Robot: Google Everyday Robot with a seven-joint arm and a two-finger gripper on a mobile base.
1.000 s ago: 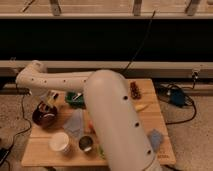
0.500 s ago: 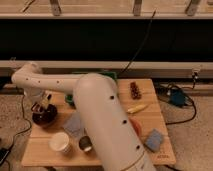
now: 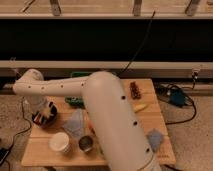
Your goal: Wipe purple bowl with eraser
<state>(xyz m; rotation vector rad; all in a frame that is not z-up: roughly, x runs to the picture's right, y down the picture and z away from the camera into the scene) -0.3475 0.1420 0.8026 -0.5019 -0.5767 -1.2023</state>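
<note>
The purple bowl (image 3: 44, 116) is seen at the tabletop's (image 3: 120, 145) left edge; the gripper (image 3: 46, 113) is lowered into it, its state not discernible; a white cup (image 3: 60, 143) and metal cup (image 3: 86, 144) are set nearby.

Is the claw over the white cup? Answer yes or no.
No: the claw sits at the purple bowl, left of the white cup.

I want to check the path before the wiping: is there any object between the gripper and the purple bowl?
Nothing visible stands between them. The gripper is already down at the purple bowl on the left edge of the table, right over its opening. The white cup stands nearer the front, off to the side.
</note>
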